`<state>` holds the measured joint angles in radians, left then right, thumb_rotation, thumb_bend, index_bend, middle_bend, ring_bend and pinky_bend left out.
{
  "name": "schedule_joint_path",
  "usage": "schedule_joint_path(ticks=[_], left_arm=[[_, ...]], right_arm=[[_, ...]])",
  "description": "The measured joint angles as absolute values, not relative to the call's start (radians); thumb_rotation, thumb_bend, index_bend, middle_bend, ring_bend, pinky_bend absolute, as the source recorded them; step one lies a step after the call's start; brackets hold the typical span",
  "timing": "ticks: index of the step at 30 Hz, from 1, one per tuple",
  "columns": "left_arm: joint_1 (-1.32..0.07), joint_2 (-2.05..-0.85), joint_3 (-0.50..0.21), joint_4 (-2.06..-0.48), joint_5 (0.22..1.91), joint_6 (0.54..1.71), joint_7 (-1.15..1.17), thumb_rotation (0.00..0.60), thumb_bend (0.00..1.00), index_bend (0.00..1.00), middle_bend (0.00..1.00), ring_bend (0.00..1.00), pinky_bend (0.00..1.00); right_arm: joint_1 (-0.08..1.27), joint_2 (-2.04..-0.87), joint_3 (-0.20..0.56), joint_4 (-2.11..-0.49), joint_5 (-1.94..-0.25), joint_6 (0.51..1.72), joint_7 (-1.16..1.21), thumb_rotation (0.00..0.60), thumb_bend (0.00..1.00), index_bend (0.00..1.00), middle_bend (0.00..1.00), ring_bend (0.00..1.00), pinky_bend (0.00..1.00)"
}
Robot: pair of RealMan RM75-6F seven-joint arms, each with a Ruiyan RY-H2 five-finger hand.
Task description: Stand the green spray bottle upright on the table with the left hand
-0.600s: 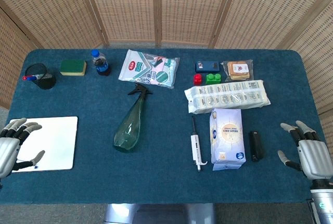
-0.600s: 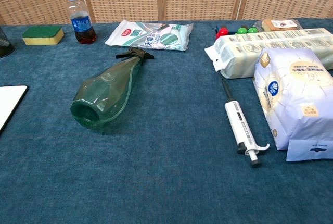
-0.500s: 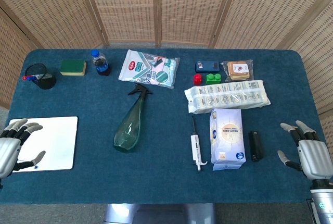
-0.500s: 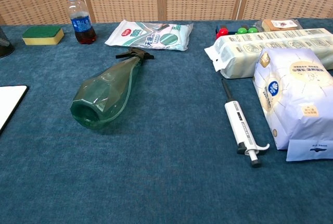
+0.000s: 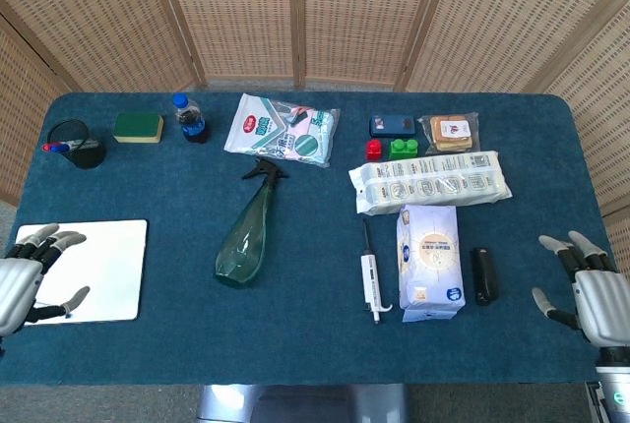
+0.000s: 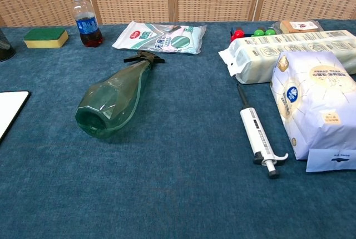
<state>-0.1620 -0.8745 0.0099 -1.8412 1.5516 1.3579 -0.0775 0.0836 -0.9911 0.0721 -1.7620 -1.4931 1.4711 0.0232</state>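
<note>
The green spray bottle (image 5: 246,231) lies on its side mid-table, its black trigger head toward the back and its wide base toward the front; the chest view shows the bottle (image 6: 114,100) the same way. My left hand (image 5: 28,278) hovers at the table's front left edge over the white board, fingers spread and holding nothing, well left of the bottle. At the front right edge my right hand (image 5: 589,295) is likewise spread and empty. Neither hand shows in the chest view.
A white board (image 5: 94,269) lies front left. Along the back are a pen cup (image 5: 75,145), sponge (image 5: 138,127), small cola bottle (image 5: 188,117) and wipes pack (image 5: 283,130). Right of the bottle lie a pipette (image 5: 370,280), white bag (image 5: 429,260), long packet (image 5: 430,182) and black bar (image 5: 481,274).
Both hands have barely moved. The spray bottle has not moved.
</note>
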Motion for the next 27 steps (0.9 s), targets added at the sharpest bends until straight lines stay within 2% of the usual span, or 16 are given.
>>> schedule_joint_path(ticks=[10,17,27], left_arm=[[-0.282,-0.795,-0.020,-1.900,1.480,1.139,-0.178,0.463,0.30,0.15,0.20,0.14,0.22],[-0.407,-0.788,-0.054,-1.929,1.437,0.969,-0.196,0.451,0.28,0.17,0.20,0.14,0.20],[-0.555,-0.882,-0.083,-1.915,1.586,0.867,-0.243,0.445,0.29,0.23,0.24,0.14,0.18]], right_arm=[[0.083,-0.991,0.073,-1.771,-1.494,1.473,0.018,0.600,0.35,0.20,0.29,0.11,0.19],[0.082,-0.993,0.075,-1.760,-1.482,1.468,0.022,0.600,0.35,0.20,0.29,0.11,0.19],[0.085,-1.004,0.079,-1.745,-1.465,1.458,0.027,0.600,0.35,0.20,0.29,0.11,0.19]])
